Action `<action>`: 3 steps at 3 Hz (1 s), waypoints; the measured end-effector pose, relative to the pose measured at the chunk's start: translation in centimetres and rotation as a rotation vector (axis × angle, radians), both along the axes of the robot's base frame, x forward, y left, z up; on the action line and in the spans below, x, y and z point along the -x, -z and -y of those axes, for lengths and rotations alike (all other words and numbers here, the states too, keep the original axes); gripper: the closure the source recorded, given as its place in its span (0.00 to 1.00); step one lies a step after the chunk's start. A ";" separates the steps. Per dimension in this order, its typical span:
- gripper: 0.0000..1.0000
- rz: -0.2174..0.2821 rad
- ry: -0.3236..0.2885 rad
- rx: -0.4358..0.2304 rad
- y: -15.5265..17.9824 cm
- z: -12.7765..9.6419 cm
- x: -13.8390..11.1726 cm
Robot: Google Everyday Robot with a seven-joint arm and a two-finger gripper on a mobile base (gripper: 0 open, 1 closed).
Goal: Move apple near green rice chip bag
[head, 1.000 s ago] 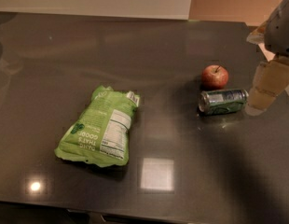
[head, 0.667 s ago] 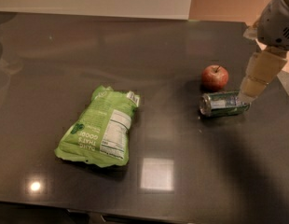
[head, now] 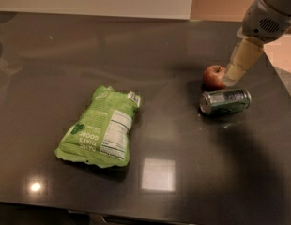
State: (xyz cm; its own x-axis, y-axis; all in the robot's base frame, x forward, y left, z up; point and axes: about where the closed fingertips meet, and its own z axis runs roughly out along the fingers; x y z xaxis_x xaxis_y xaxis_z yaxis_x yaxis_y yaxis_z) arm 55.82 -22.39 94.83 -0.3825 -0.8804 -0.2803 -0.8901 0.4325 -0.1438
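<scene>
The small red apple (head: 213,76) sits on the dark table (head: 173,135) at the right. The large green rice chip bag (head: 102,125) lies flat at the left centre, white label up. My gripper (head: 232,78) hangs from the arm at the upper right, with its tip right beside the apple's right side, just above the can.
A silver-green drink can (head: 225,101) lies on its side just in front of the apple. The table's right edge runs close by the can. A bright light reflection (head: 158,174) shows on the table near the front.
The arm has moved left and down from the right edge. Its tip was over the can's right end and is now beside the apple.
</scene>
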 end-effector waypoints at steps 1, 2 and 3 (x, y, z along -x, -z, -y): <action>0.00 -0.041 0.095 -0.028 1.8 0.2 -2.7; 0.00 -0.093 0.201 -0.043 4.2 1.0 -4.9; 0.00 -0.129 0.280 -0.037 6.2 1.6 -6.4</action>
State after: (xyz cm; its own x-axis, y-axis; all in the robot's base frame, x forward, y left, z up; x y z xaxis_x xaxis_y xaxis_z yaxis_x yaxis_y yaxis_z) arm 62.22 -23.99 88.61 -0.6431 -0.7259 -0.2439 -0.7456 0.6662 -0.0166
